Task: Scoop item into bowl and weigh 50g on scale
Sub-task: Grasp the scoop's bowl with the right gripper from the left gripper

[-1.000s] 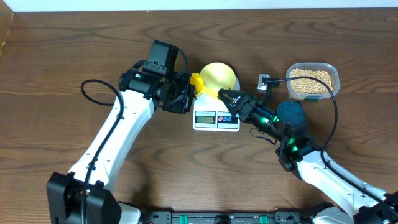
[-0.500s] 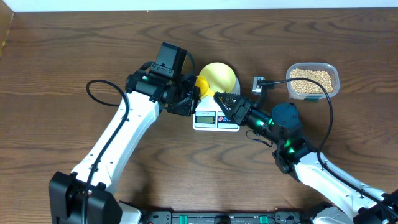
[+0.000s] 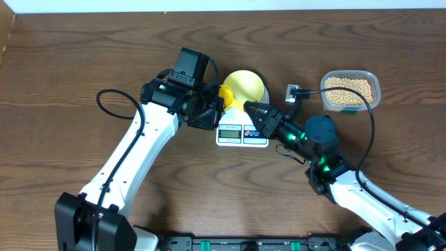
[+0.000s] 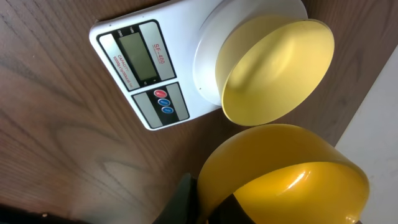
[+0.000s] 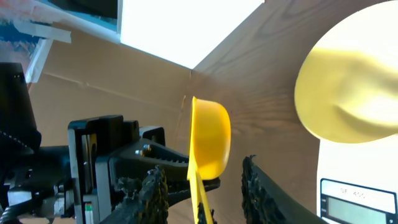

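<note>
On the tabletop (image 3: 70,56), the bowl (image 3: 247,84) on the scale (image 3: 242,134) lies just beside the left end effector (image 3: 213,104), seemingly grasping the scoop (image 3: 225,93); right end effector (image 3: 249,109) released.

Scale (image 3: 242,132) sits mid table (image 3: 70,63), display end toward robot. Bowl (image 3: 245,85) on scale's platform at far end. Scoop (image 3: 224,94) just left of bowl, off the table, held in left gripper (image 3: 213,104). Its handle runs right and toward robot, betw. the spread fingers of right gripper (image 3: 251,110), which hangs over scale just in front of bowl. Container (image 3: 375,97) w/ beans (image 3: 346,89) in it stands well right of scale, approx. level w/ bowl.
</note>
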`<action>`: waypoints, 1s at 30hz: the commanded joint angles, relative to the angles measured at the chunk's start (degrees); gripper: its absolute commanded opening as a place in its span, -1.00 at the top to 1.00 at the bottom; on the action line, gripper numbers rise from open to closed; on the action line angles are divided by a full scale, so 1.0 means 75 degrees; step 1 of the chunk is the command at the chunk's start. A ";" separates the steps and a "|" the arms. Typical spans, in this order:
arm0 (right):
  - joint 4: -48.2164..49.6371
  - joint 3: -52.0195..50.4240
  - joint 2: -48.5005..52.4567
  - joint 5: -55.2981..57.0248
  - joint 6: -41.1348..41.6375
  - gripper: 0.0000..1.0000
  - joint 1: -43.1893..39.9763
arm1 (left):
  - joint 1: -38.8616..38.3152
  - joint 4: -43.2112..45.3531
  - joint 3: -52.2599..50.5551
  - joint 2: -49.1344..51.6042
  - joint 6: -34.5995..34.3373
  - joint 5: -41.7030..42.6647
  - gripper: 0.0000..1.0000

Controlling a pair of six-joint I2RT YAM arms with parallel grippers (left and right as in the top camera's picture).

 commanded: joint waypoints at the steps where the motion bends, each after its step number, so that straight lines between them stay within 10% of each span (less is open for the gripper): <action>1: 0.0023 0.0143 0.0023 0.0294 -0.0111 0.30 0.0052 | -0.0015 0.0003 -0.0052 -0.0070 -0.0041 -0.0128 0.85; 15: 0.0023 0.0143 0.0023 0.0455 -0.0108 0.97 0.0137 | -0.0020 0.0003 -0.0052 -0.0070 -0.0070 -0.0131 0.85; 23: 0.0020 0.0143 0.0023 0.0452 -0.0108 0.98 0.0137 | -0.0020 0.0006 -0.0052 -0.0070 -0.0067 -0.0131 0.84; 27: -0.0020 0.0143 0.0023 0.0490 -0.0114 0.98 0.0137 | -0.0020 0.0009 -0.0052 -0.0070 -0.0067 -0.0131 -0.37; 30: -0.0073 0.0143 0.0023 0.0510 -0.0114 0.97 0.0122 | -0.0017 0.0000 -0.0052 -0.0070 -0.0050 -0.0134 -0.51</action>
